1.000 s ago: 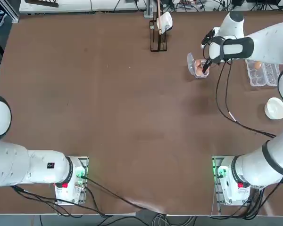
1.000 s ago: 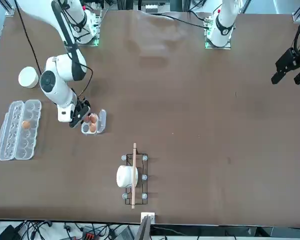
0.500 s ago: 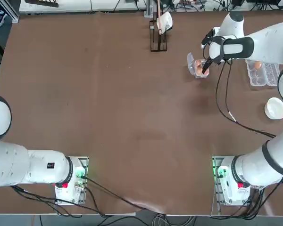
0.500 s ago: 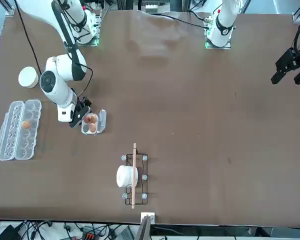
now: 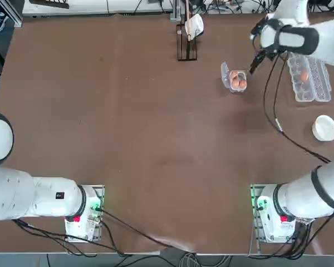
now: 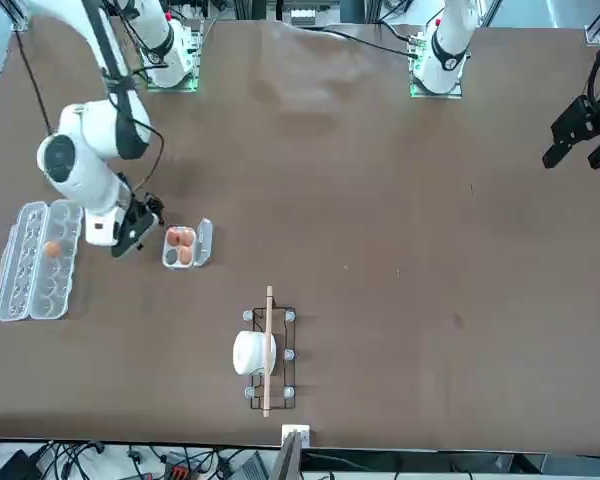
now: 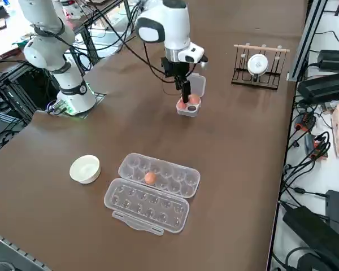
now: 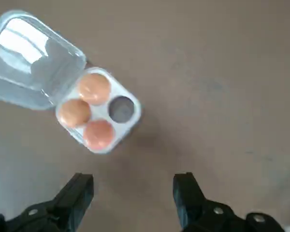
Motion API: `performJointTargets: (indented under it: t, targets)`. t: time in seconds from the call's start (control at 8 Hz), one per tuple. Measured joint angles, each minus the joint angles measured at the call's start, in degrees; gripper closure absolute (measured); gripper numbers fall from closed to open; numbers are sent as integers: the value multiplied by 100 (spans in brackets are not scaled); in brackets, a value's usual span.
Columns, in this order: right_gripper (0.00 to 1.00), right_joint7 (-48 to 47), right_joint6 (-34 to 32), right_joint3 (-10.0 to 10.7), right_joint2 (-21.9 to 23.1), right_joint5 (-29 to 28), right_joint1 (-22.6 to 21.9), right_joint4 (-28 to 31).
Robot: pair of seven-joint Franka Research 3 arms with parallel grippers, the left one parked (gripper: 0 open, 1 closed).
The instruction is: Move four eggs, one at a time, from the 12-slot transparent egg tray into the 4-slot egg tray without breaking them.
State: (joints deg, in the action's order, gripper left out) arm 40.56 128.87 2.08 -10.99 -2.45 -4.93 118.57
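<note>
Three eggs in the small tray, one left in the carton.

The right gripper (image 8: pixel 133 195) hangs empty with fingers wide apart, pointing down above bare table between the small tray (image 5: pixel 236 80) and the carton (image 5: pixel 309 78). The small tray holds three eggs (image 8: pixel 89 114), one cup bare, lid flap folded open. The carton lies lid open, its long axis running away from the robot, with one egg (image 7: pixel 150 178) inside.

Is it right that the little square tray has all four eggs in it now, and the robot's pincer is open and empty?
Not quite. The 4-slot egg tray holds three eggs, and one cup is bare; the right wrist view shows it. The fourth egg sits in the 12-slot transparent egg tray. The right pincer is open and empty.
</note>
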Motion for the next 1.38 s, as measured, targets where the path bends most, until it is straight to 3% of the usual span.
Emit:
performJointTargets:
  t: [0.75, 1.38]
  targets:
    - [0, 3854, -590, 50, 18, 27, 1748, -789]
    - [0, 5252, -730, 39, -109, 31, 1974, -925]
